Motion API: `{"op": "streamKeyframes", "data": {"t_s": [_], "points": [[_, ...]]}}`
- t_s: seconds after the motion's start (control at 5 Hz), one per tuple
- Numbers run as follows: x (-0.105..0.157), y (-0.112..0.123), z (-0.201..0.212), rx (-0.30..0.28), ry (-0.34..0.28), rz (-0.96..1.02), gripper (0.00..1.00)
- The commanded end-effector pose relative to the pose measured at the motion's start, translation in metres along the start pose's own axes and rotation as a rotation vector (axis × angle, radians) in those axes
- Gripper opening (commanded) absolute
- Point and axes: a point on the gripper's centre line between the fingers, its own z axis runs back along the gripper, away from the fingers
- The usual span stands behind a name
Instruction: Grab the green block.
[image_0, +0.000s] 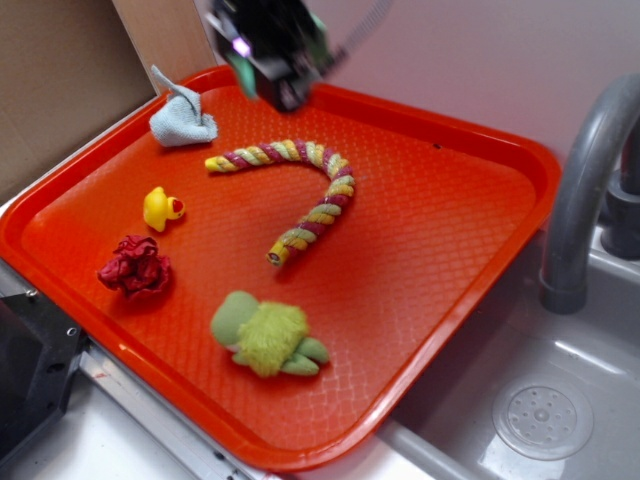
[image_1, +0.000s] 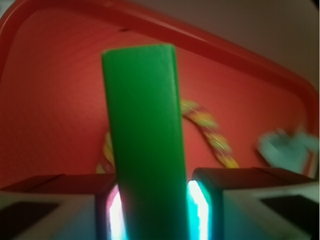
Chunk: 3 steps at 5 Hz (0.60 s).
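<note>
Closest to the wrist camera, the green block (image_1: 145, 145) stands upright between the two fingers (image_1: 210, 200) of the pincer (image_1: 152, 210), filling the middle of that view. Both pads press against its sides, so the pincer is clenched on the block. Red tray floor shows behind and below the block, so it is held clear of the surface.

Exterior view, left to right:

- Black object (image_0: 30, 375) at the lower left corner, off the tray; identity not determinable.
- Red tray (image_0: 440, 230), textured floor, raised rim, occupying most of the frame.
- Crumpled red item (image_0: 135, 268) near the tray's left edge.
- Small yellow duck (image_0: 160, 208) just above it, apart from it.
- Pale blue cloth (image_0: 182, 118), bunched, at the tray's far left corner.
- Pincer (image_0: 275, 50) above the tray's far edge, blurred. Green parts of the block can be made out on both sides of it in this view.
- Fuzzy lime-green plush toy (image_0: 268, 335) near the tray's front edge.
- Braided rope (image_0: 300, 190), yellow and maroon, curved in an arch across the tray's centre, lying flat.
- Grey faucet (image_0: 585, 180) to the right of the tray, rising over a grey sink (image_0: 560, 400) with a round drain (image_0: 543, 420).

In the wrist view the rope (image_1: 210, 130) appears behind the block, and the cloth (image_1: 285, 147) at right.
</note>
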Motion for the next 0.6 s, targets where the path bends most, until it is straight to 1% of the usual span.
{"op": "streamKeyframes", "data": {"t_s": [0.0,0.2,0.4], "points": [[-0.044,0.037,0.041,-0.118,-0.011,0.249,0.0],[-0.064,0.04,0.046,-0.157,-0.022,0.3,0.0],[-0.063,0.032,0.037,-0.335,-0.053,0.22,0.0]]}}
